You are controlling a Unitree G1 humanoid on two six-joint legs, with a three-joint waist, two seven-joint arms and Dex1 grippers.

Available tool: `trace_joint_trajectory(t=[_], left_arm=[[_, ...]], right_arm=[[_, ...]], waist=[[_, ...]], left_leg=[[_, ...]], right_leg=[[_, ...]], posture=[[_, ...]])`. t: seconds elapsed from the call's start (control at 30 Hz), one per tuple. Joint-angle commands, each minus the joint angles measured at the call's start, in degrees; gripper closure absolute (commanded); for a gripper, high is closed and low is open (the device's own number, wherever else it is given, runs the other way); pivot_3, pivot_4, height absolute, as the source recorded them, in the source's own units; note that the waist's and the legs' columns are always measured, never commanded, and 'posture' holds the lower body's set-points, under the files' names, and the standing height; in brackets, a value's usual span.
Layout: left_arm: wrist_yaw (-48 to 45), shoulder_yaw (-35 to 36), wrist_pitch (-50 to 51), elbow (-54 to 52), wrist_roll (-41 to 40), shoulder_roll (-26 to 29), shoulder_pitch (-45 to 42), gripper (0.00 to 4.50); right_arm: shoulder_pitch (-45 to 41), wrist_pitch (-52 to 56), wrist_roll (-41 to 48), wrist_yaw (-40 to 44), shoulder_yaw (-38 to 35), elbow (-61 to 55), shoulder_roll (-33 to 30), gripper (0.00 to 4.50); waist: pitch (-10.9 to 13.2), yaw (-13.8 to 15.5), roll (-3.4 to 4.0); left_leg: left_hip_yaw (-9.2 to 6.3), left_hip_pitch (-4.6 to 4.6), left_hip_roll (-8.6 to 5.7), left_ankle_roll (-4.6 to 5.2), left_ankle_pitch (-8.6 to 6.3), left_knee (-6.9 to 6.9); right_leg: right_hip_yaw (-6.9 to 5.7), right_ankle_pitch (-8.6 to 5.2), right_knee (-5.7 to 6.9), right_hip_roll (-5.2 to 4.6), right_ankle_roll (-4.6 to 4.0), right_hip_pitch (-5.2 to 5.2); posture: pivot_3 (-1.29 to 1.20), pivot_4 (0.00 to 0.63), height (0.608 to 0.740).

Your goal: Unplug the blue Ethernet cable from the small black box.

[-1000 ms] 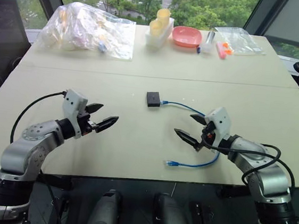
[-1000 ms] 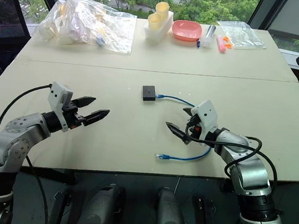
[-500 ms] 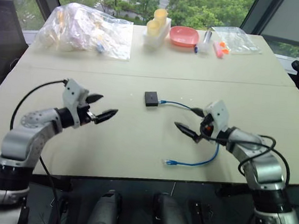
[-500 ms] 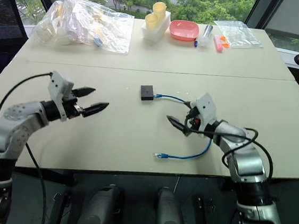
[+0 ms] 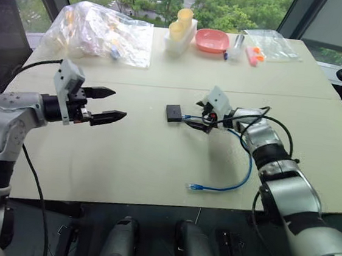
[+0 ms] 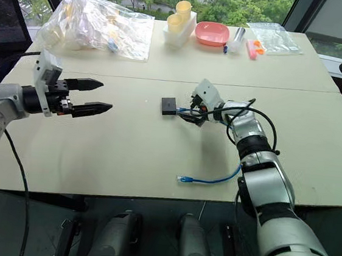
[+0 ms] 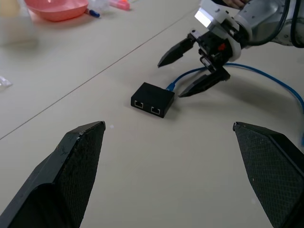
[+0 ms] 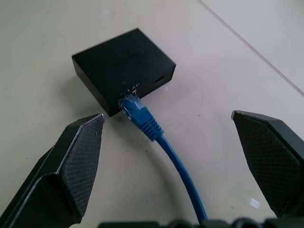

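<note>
Right pincer [image 6: 189, 113]: we see its two black fingers spread wide, holding nothing, straddling the cable just short of the box.
Blue Ethernet cable [image 8: 151, 127]: its plug sits in the box's port, straight ahead between our right fingers; the cord runs back under the pincer, curves along the right arm and ends in a loose plug [image 5: 194, 185] lying on the table, well behind the pincer.
Small black box [image 6: 169, 106]: flat on the table just beyond the right fingertips, not touched by them; from the left wrist view we see two more ports on its opposite side.
Left pincer [image 5: 107, 104]: fingers wide apart and empty, held above the table, pointing toward the box, well apart from it.
Table [image 5: 155, 157]: pale top, with a seam running across it beyond the box.
Far edge, well beyond both pincers: a clear plastic bag [image 5: 101, 32] of small items, yellow cups [image 5: 183, 20] in a white holder, a pink bowl [image 5: 212, 42], and a smaller clear bag [image 5: 271, 44].
</note>
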Motion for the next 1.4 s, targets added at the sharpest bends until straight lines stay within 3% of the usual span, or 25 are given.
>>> trace_joint_trajectory(t=[0.03, 0.07, 0.1, 0.33, 0.43, 0.67, 0.83, 1.1, 1.4], left_arm=[[3.13, 1.90, -0.70, -3.14, 0.27, -1.08, 2.28, 0.04], [3.88, 2.28, -0.44, -4.09, 0.00, -1.30, 3.12, 0.00], [4.50, 2.70, -0.10, -4.94, -0.36, -1.42, 3.82, 0.00], [7.11, 4.25, 0.07, -6.88, -0.48, -1.27, 6.22, 0.00], [7.13, 2.85, -1.87, -3.34, 1.35, -1.84, 3.64, 0.00], [0.08, 0.45, -0.83, 14.54, -0.93, -7.47, -8.58, 0.00], [-5.69, -4.63, -2.78, 32.10, 2.64, -13.96, -21.69, 0.00], [-9.81, -4.82, -12.23, 58.66, 8.99, -21.59, -38.45, 0.00], [-12.03, -2.75, -16.91, 67.87, 11.81, -25.56, -44.23, 0.00]], right_arm=[[-2.88, -2.66, -4.09, -0.09, 0.80, 6.95, 1.42, 0.00], [-3.10, -3.01, -4.86, 0.57, 0.99, 7.90, 1.62, 0.56], [-3.27, -3.34, -5.60, 1.31, 1.15, 8.53, 1.74, 0.84], [-3.61, -5.32, -8.11, 5.11, 1.07, 9.15, 2.05, 4.46], [-3.42, -8.66, -10.22, 2.87, 2.05, 7.41, 1.24, 4.46], [1.06, -26.62, -15.27, -16.04, 1.33, -11.13, -3.61, 4.46], [9.21, -25.93, -17.76, -21.89, 0.17, -30.65, -6.46, 4.46], [15.47, -20.52, -21.34, -25.20, 0.58, -43.67, -7.48, 4.46], [18.57, -16.88, -22.17, -24.40, 2.03, -49.28, -6.51, 4.46]], waist=[[0.00, -0.07, 0.00], [-0.01, -0.11, -0.01], [-0.02, -0.17, -0.02], [-0.02, 0.01, -0.01], [-0.02, 0.00, -0.01], [0.00, 0.07, 0.01], [-0.01, 0.25, -0.02], [0.00, -0.09, -0.05], [0.01, 0.03, -0.07]], left_leg=[[0.01, 0.01, 0.00, 0.00, 0.00, 0.00], [0.05, 0.05, 0.00, 0.00, 0.00, 0.00], [0.06, 0.09, 0.00, 0.00, 0.00, 0.00], [0.06, 0.82, 0.00, -0.05, 0.03, 0.00], [0.06, 0.91, 0.00, -0.06, 0.02, 0.00], [0.25, 0.72, -0.06, -0.08, 0.04, -0.03], [0.38, 0.70, -0.06, -0.07, 0.04, -0.26], [0.51, 0.68, -0.08, -0.06, 0.04, -0.24], [0.51, 0.67, -0.08, -0.05, 0.04, -0.26]], right_leg=[[0.01, 0.00, 0.01, -0.01, 0.00, 0.00], [0.07, 0.00, 0.05, -0.01, 0.00, 0.00], [0.08, 0.00, 0.09, -0.01, 0.00, 0.01], [0.11, -0.01, 0.14, -0.01, -0.04, 0.62], [0.11, -0.01, 0.13, -0.05, -0.04, 0.71], [0.25, -0.01, 0.12, -0.06, 0.00, 0.47], [0.42, 0.04, 0.16, 0.03, 0.31, 0.29], [0.57, 0.02, 0.10, 0.08, 0.28, 0.26], [0.59, 0.00, 0.10, 0.08, 0.28, 0.24]], posture=[[0.00, 0.150, 0.740], [0.00, 0.150, 0.740], [0.00, 0.150, 0.740], [0.00, 0.150, 0.740], [0.00, 0.150, 0.740], [0.00, 0.150, 0.740], [0.00, 0.150, 0.740], [0.00, 0.150, 0.740], [0.00, 0.150, 0.740]])
